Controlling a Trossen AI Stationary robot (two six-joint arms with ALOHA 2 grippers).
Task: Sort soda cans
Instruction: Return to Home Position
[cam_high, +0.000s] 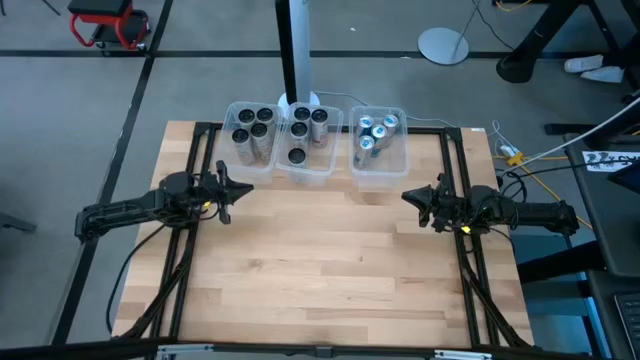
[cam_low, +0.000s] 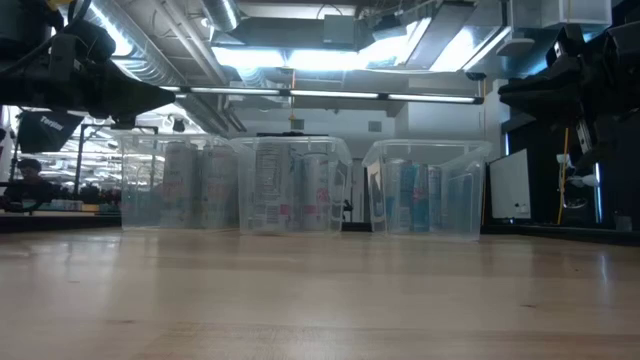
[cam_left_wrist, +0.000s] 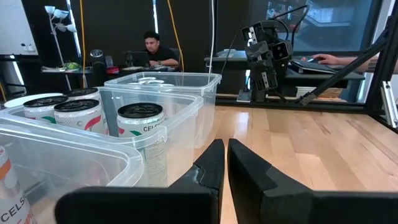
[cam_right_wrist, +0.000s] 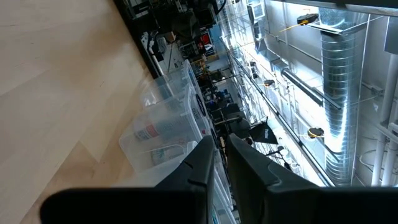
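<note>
1. wooden table (cam_high: 330, 270) carried three clear plastic bins in a row along its far edge, close beside one another.
2. left bin (cam_high: 228, 130): held several soda cans (cam_high: 258, 130) with dark tops, standing upright and bunched together.
3. middle bin (cam_high: 308, 174): held more dark-topped cans (cam_high: 300, 128), upright, most grouped toward the bin's far end and one standing apart nearer its front wall.
4. right bin (cam_high: 378, 176): held the teal-topped cans (cam_high: 372, 132), clustered at the far end; the low view showed teal markings through the clear wall (cam_low: 415, 195).
5. no can stood loose on the table top; every can seen was inside a bin.
6. left gripper (cam_high: 240, 188): hung over the table near its left edge, just in front of the left bin and apart from it. its wrist view showed the two fingers pressed nearly together (cam_left_wrist: 225, 146), with nothing between them.
7. right gripper (cam_high: 412, 197): hung near the right edge, in front of the right bin and apart from it. its wrist view showed the jaws drawn close (cam_right_wrist: 221, 142), carrying nothing.
8. both arms reached in over the table's side edges, held well above the top, grippers facing each other across bare wood.
9. a person (cam_left_wrist: 152, 46) sat at a desk in the room beyond the table, seen from the left wrist.
</note>
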